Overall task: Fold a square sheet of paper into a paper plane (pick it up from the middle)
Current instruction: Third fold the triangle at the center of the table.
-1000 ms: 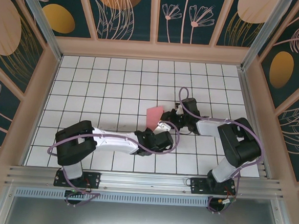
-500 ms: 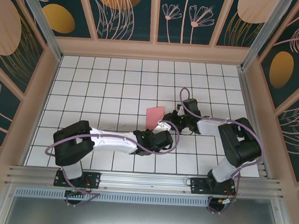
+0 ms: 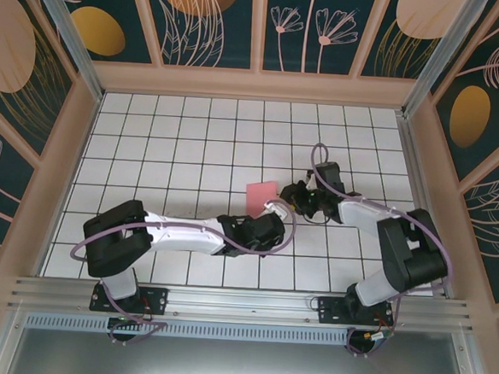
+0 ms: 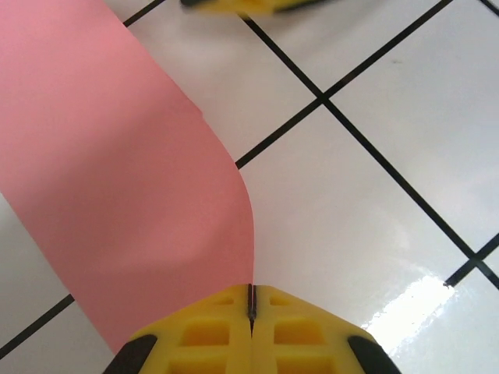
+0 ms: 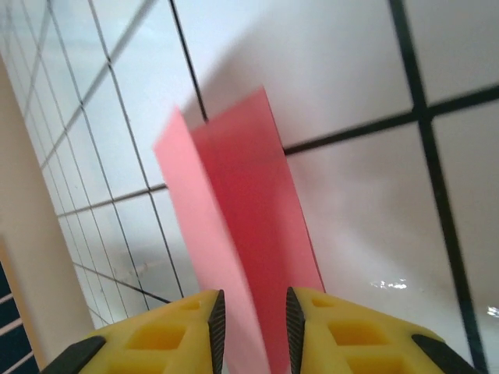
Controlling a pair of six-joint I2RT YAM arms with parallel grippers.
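Centrally on the white gridded table, the thin, plain salmon-pink folded sheet of paper is found between the two arms. One edge is pinched by the left gripper, its yellow fingers pressed fully together. The paper's long axis is directed straight away from the right gripper, whose fingers are set narrowly apart around the fold; whether it is gripped cannot be told.

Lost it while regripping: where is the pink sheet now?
In the top view the square sheet of paper sits mid-table, pinched at its edge by the left gripper and standing between the parted fingers of the right gripper.
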